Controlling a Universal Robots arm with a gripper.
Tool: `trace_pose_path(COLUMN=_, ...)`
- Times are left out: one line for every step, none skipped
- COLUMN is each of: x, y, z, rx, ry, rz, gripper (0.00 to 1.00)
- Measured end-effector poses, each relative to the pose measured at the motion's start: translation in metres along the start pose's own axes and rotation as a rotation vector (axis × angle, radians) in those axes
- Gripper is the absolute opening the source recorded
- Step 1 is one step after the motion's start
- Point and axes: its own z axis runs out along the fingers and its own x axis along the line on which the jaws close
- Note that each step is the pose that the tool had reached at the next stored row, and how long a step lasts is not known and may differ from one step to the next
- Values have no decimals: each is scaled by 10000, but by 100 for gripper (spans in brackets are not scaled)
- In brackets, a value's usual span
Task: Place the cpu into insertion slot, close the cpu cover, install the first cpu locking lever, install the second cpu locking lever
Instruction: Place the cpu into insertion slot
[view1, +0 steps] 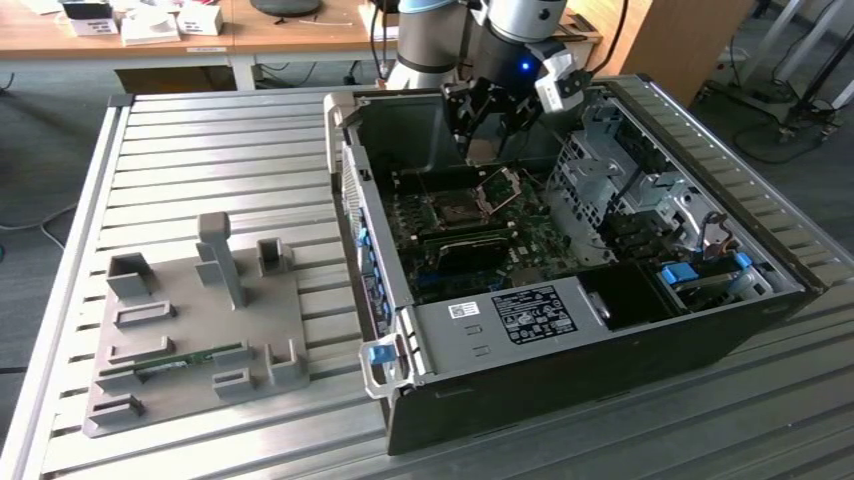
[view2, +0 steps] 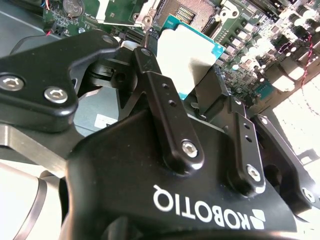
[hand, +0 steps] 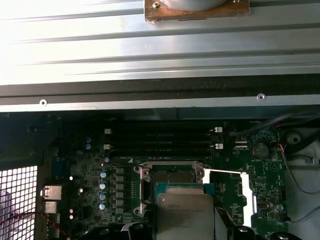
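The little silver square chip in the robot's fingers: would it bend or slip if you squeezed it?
The small flat square silvery-grey chip is probably stiff: its metal face looks flat and unbent between the black fingers. That smooth face could be slippery, so it might slide. Being so thin and small, it is likely light.

table: ribbed metal top (view1: 200, 150) | behind: wooden desk (view1: 267, 35) | floor (view1: 47, 140): plain grey

Matt metal cpu (hand: 186, 215), ribbed metal table (view1: 200, 150)
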Motion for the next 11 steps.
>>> trace_pose_path(x=0, y=0, z=2, rx=0, ry=0, rz=0, gripper=54)
trace_pose_path(x=0, y=0, z=2, rx=0, ry=0, rz=0, gripper=54)
trace_pose_path(x=0, y=0, z=2, rx=0, ry=0, rz=0, gripper=54)
trace_pose_path(x=0, y=0, z=3, rx=0, ry=0, rz=0, gripper=54)
trace_pose_path(x=0, y=0, z=6, rx=-3, ry=-1, rz=0, gripper=54)
trace_pose_path(x=0, y=0, z=10, rx=-4, ry=-1, rz=0, gripper=54)
trace_pose_path(x=0, y=-1, z=12, rx=-2, ry=0, rz=0, gripper=54)
trace_pose_path(x=0, y=-1, z=13, rx=1, ry=1, rz=0, gripper=54)
trace_pose_path(x=0, y=-1, z=14, rx=1, ry=1, rz=0, gripper=54)
trace_pose_path(x=0, y=-2, z=14, rx=2, ry=1, rz=0, gripper=54)
trace_pose_path(x=0, y=-1, z=14, rx=2, ry=1, rz=0, gripper=54)
